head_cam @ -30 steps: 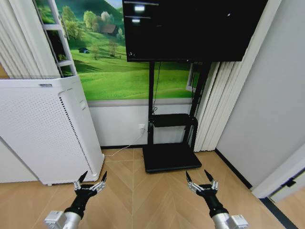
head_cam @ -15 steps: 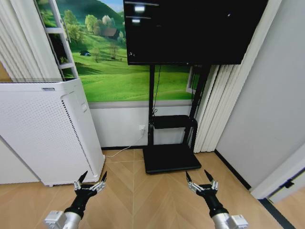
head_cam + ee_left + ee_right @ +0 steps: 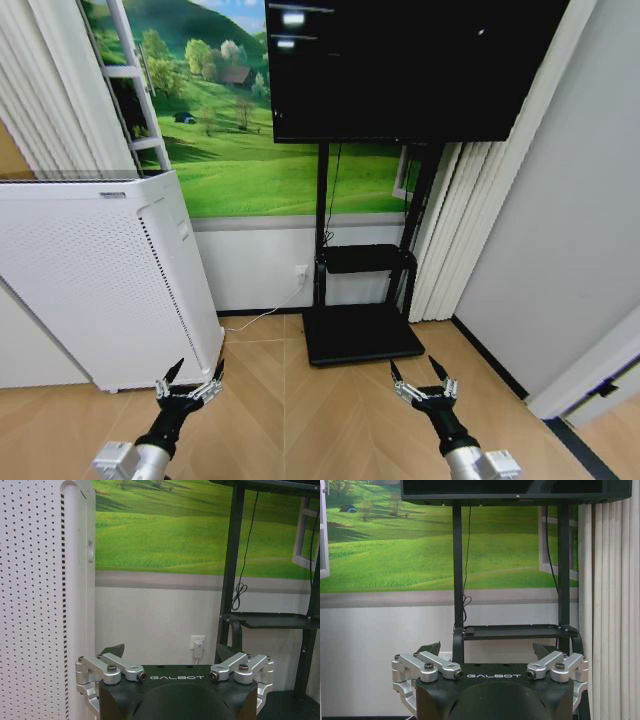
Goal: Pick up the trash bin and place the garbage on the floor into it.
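- Floor (image 3: 300, 420): herringbone parquet under both arms.
- Left gripper (image 3: 190, 380) low beside white appliance (image 3: 90, 280), fingers spread.
- Right gripper (image 3: 420, 378) near TV-stand base (image 3: 360, 335), fingers spread.

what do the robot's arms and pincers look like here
Both match: the left pincer and right pincer each have two thin, pointed black fingers on silver bolted metal linkages, a black wrist housing printed GALBOT in pale letters, and a silver-grey arm segment behind. No cables are visible on them.

Tan herringbone floor (image 3: 300, 400), white perforated appliance (image 3: 90, 280).
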You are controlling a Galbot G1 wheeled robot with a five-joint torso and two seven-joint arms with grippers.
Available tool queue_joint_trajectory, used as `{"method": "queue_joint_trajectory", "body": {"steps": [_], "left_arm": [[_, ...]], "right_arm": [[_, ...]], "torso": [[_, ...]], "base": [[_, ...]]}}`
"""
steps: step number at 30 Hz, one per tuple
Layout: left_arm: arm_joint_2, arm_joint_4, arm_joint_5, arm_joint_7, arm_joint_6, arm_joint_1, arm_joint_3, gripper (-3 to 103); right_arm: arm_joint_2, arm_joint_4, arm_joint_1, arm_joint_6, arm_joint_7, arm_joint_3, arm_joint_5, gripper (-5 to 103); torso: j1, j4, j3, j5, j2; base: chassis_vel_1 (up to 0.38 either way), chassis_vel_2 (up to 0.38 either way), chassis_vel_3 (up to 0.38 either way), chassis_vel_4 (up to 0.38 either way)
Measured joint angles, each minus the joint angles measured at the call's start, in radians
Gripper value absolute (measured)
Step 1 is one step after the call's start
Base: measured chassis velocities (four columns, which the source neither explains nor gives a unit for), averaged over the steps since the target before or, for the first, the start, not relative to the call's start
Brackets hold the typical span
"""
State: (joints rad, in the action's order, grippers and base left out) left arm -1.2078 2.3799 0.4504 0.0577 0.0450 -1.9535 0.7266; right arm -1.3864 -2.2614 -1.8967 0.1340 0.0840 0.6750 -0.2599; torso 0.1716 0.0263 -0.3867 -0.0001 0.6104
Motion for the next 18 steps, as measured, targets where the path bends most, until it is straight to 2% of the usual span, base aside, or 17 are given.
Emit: {"method": "queue_joint_trajectory", "body": {"steps": [18], "left_arm": [[0.0, 0.0, 0.0, 0.0, 0.0, 0.0, 0.0, 100]], "right_arm": [[0.0, 0.0, 0.0, 0.0, 0.0, 0.0, 0.0, 100]], "torso": [[0.032, -0.0003, -0.045, 0.0001, 0.077]], "base": [[0.0, 0.0, 0.0, 0.0]]}}
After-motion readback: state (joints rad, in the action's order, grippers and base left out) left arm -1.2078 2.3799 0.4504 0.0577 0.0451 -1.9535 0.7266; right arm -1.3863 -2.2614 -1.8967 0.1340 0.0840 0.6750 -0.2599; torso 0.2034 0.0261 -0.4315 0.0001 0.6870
